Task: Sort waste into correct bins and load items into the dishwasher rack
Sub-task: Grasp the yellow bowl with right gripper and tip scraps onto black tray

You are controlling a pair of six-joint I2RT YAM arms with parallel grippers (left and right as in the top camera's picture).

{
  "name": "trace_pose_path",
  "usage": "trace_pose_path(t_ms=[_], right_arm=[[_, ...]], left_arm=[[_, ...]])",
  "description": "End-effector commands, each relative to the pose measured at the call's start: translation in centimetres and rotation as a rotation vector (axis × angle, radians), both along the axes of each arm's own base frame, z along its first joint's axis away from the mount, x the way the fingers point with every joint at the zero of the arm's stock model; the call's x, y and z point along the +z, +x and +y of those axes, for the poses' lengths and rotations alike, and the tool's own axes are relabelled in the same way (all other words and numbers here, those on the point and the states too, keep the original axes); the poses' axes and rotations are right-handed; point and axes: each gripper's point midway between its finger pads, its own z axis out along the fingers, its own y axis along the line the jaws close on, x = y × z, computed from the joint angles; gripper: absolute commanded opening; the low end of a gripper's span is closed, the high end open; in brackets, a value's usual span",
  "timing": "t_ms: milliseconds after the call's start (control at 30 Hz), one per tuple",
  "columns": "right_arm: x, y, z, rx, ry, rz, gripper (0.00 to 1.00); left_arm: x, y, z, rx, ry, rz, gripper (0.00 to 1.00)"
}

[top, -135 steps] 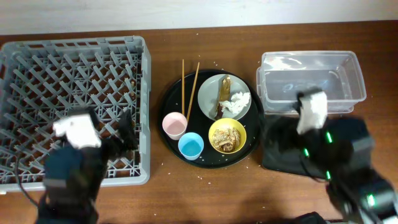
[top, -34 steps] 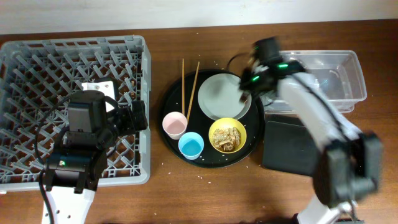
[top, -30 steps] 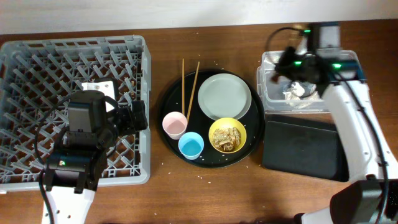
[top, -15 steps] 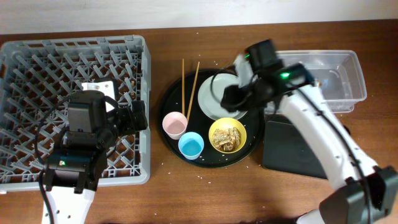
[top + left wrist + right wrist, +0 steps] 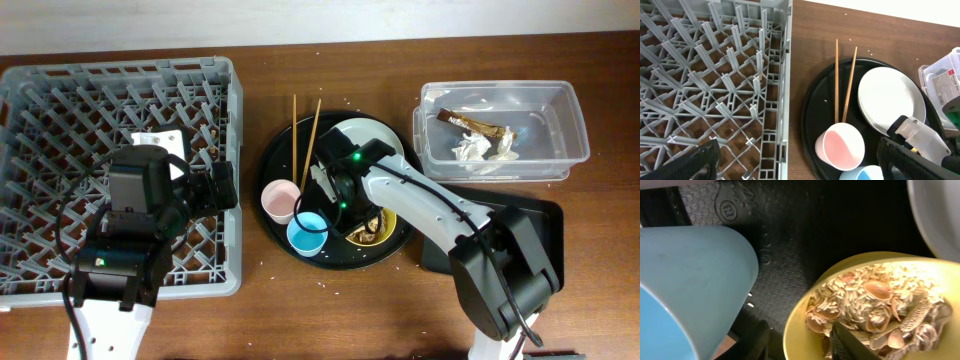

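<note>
The yellow bowl (image 5: 805,310) of beige food scraps (image 5: 875,300) sits on the round black tray. My right gripper (image 5: 800,339) is closing and straddles its rim, one finger (image 5: 852,345) inside among the scraps and the other outside. In the overhead view the right gripper (image 5: 350,215) covers most of the yellow bowl (image 5: 388,226). The blue cup (image 5: 305,234), pink cup (image 5: 280,200), plate (image 5: 368,133) and chopsticks (image 5: 302,135) lie around it. The brown wrapper (image 5: 476,122) and white napkin (image 5: 472,148) lie in the clear tub (image 5: 572,110). My left gripper (image 5: 800,165) hangs open over the edge of the rack (image 5: 715,75).
The round black tray (image 5: 275,160) stands between the grey rack (image 5: 60,100) and the clear tub. The shallow black tray (image 5: 535,215) lies in front of the tub, partly under my right arm. Small white crumbs dot the wooden table.
My right arm has swung from the clear tub back to the round tray and come down onto the yellow bowl, its jaws closing. The left arm has come down a little and is now still.
</note>
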Motion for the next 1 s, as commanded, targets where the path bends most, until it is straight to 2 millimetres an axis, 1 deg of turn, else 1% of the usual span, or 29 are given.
trace_pose_path(t_ms=[0,33,100,133,167,200,267,300,333,367,433,467,567,600,633,733,800,867,900,933,967], right_arm=[[-0.6,-0.6,0.3,0.03,0.013,0.015,0.41],[-1.0,-0.7,0.2,0.028,0.01,0.012,0.41],[-1.8,-0.4,-0.9,-0.029,-0.027,0.009,0.41],[-1.9,0.0,-1.9,-0.064,-0.053,0.005,0.39],[-1.9,0.5,-3.1,-0.121,-0.085,-0.001,0.34],[-1.9,1.1,-4.1,-0.173,-0.108,-0.006,0.32],[-1.9,1.6,-5.4,-0.247,-0.115,0.007,0.3],[-1.9,1.9,-6.2,-0.276,-0.119,0.014,0.27],[-1.9,2.1,-6.5,-0.287,-0.119,0.014,0.1],[-1.9,2.2,-6.5,-0.288,-0.117,0.012,0.04],[-1.9,2.4,-6.3,-0.293,-0.111,0.002,0.04],[-1.9,2.7,-6.2,-0.311,-0.106,-0.009,0.17],[-2.0,3.3,-6.3,-0.353,-0.11,-0.029,0.16],[-2.4,3.3,-6.9,-0.375,-0.139,-0.044,0.15],[-2.8,3.1,-7.0,-0.375,-0.14,-0.042,0.04],[-2.7,2.6,-7.2,-0.375,-0.145,-0.023,0.04],[-1.3,2.3,-6.3,-0.373,-0.093,-0.008,0.04],[2.9,2.3,-4.8,-0.365,0.027,-0.036,0.04],[7.0,2.2,-4.1,-0.363,0.133,-0.087,0.04],[9.9,2.0,-4.1,-0.37,0.211,-0.127,0.04],[12.3,1.8,-4.6,-0.388,0.277,-0.155,0.04]], left_arm=[[0.9,0.2,-0.1,-0.004,-0.008,-0.02,0.99],[0.9,0.2,-0.1,-0.004,-0.008,-0.02,0.99],[0.9,0.2,-0.1,-0.004,-0.008,-0.02,1.0],[0.9,0.2,-0.1,-0.004,-0.008,-0.02,0.99],[0.9,0.2,-0.1,-0.004,-0.008,-0.02,0.99],[0.9,0.2,-0.1,-0.004,-0.008,-0.02,0.99],[0.9,0.2,-0.1,-0.004,-0.009,-0.02,0.99],[0.9,0.2,-0.1,-0.004,-0.008,-0.02,0.99],[0.9,0.2,-0.1,-0.004,-0.008,-0.02,0.99],[0.9,0.2,-0.1,-0.004,-0.008,-0.02,1.0],[0.9,0.2,-0.1,-0.004,-0.008,-0.02,0.99],[0.9,0.2,-0.1,-0.004,-0.008,-0.02,0.99],[0.9,0.2,-0.1,-0.004,-0.009,-0.02,0.99],[0.9,0.2,-0.1,-0.004,-0.008,-0.02,0.99],[0.9,0.2,-0.1,-0.004,-0.008,-0.02,0.99],[0.9,0.2,-0.1,-0.004,-0.008,-0.02,0.99],[0.9,0.2,-0.1,-0.004,-0.008,-0.02,0.99],[0.8,0.3,-0.1,-0.004,-0.008,-0.017,0.99],[0.8,0.3,-0.1,-0.004,-0.008,-0.017,0.99],[0.8,0.3,-0.1,-0.004,-0.008,-0.017,0.99],[0.8,0.3,-0.1,-0.004,-0.008,-0.017,0.99]])
